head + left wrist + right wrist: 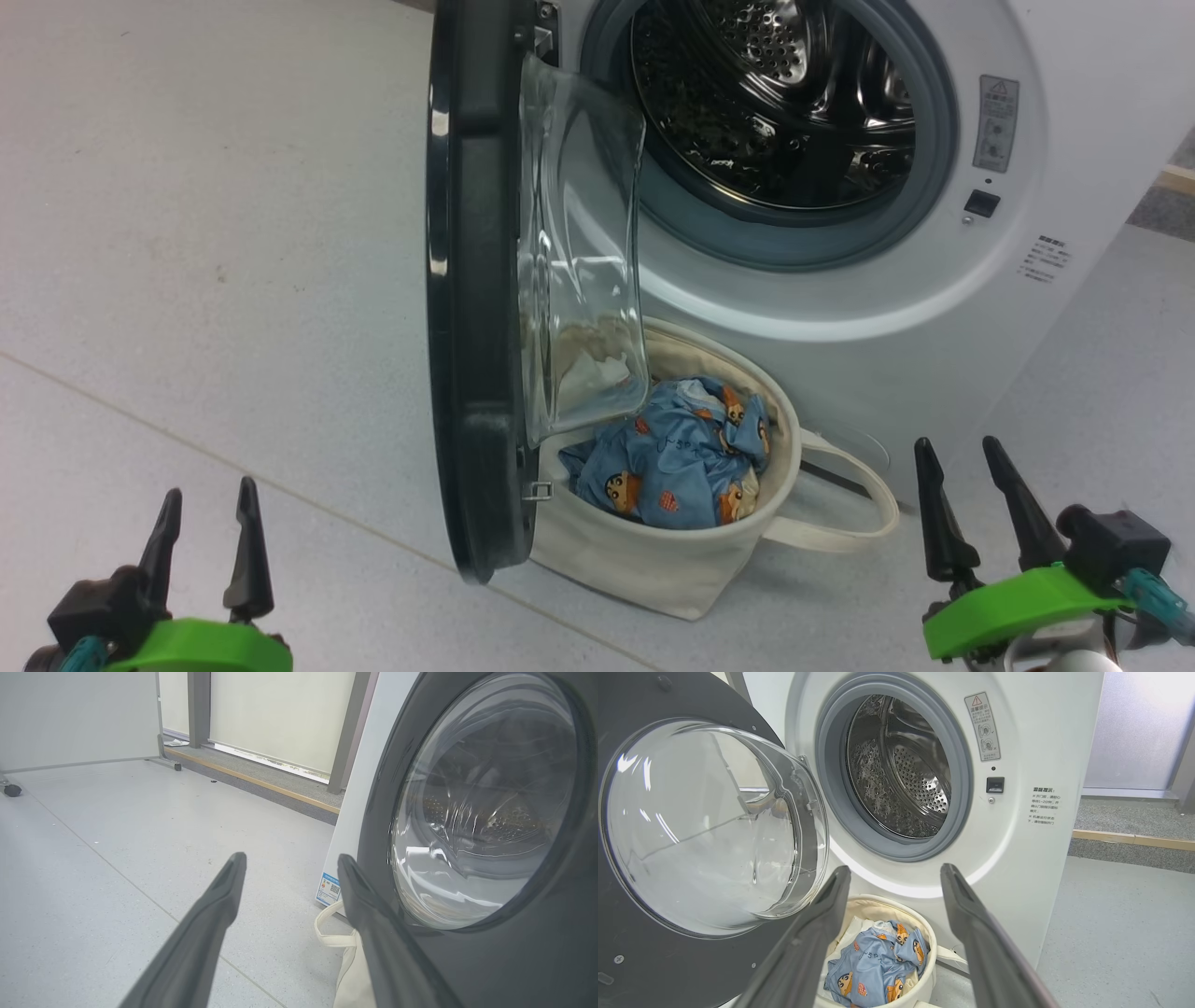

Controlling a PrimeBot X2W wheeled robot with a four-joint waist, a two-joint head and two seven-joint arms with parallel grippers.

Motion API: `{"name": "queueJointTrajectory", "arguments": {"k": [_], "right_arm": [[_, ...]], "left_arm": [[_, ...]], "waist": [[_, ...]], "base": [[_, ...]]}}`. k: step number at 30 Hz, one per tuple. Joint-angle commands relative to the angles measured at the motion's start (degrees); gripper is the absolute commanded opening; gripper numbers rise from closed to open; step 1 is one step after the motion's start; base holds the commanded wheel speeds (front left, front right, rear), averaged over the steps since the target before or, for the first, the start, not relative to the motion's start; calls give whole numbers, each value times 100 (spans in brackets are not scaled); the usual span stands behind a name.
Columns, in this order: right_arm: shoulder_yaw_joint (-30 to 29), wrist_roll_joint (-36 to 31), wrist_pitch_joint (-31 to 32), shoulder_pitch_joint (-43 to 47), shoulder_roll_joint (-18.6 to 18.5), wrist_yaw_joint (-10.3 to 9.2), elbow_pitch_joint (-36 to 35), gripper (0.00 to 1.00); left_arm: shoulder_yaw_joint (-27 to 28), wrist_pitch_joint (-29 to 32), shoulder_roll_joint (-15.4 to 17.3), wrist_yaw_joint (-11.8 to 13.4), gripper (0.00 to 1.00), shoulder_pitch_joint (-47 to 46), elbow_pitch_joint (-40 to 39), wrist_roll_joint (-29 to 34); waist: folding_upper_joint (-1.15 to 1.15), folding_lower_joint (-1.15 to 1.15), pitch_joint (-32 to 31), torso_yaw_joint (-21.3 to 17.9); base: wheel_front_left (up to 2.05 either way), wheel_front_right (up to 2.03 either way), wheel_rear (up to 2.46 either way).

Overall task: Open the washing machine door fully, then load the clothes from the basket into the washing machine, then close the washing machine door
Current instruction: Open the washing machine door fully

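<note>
**Clothes**. Light-blue printed fabric, crumpled in a loose heap.
- Location: inside the basket, filling its middle and right part, with the top of the heap just below the rim.
- Handling, as judged: soft, light and without stiffness. It will sag and trail when lifted, and a pinch on one fold may bring up only part of the heap.
- Best hold: the raised fold at the middle of the heap, taken from above and from the right, where nothing overhangs.

**Basket.** Cream canvas tub with soft sides.
- Location: on the floor, close against the front of the washing machine and below the drum. Whether it touches the machine cannot be told.
- One looped handle lies out to the right.
- Handling, as judged: probably light enough to shift or tip if the cloth snags on it.

**Door**. Black rim, clear glass bowl.
- Position: swung out, edge-on in the head view, its bowl overhanging the left side of the basket.
- Handling, as judged: rigid and smooth. The glass is best not struck.

**Left gripper**. Jaws spread wide, holding nothing. It sits low, beside the outer face of the door.

**Right gripper**. Jaws spread wide, holding nothing. It sits right of the basket, near the handle. In its wrist view the fingers frame the basket and the mouth of the drum.
</note>
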Motion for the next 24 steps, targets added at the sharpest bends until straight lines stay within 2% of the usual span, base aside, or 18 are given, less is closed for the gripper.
{"name": "queueJointTrajectory", "arguments": {"k": [1,21,22,23,24], "right_arm": [[75,-50,-71,-73,-42,43,-195,100],[75,-35,-72,-87,-14,43,-78,100],[75,-31,-72,-91,-11,43,-72,100],[76,-26,-72,-94,-9,43,-65,100],[74,-20,-72,-97,-6,43,-59,100]], "left_arm": [[138,-69,63,-21,100,-163,-184,3],[121,-69,60,-28,100,-194,-211,-27],[103,-69,59,-31,86,-197,-251,-42],[70,-69,59,-37,0,-198,-301,-80],[27,-69,59,-43,0,-202,-366,-125]], "waist": [[0,0,0,-5],[0,0,14,-98],[0,0,13,-105],[0,0,11,-112],[0,0,10,-116]], "base": [[0,0,0],[0,0,0],[0,0,0],[0,0,0],[0,0,0]]}}
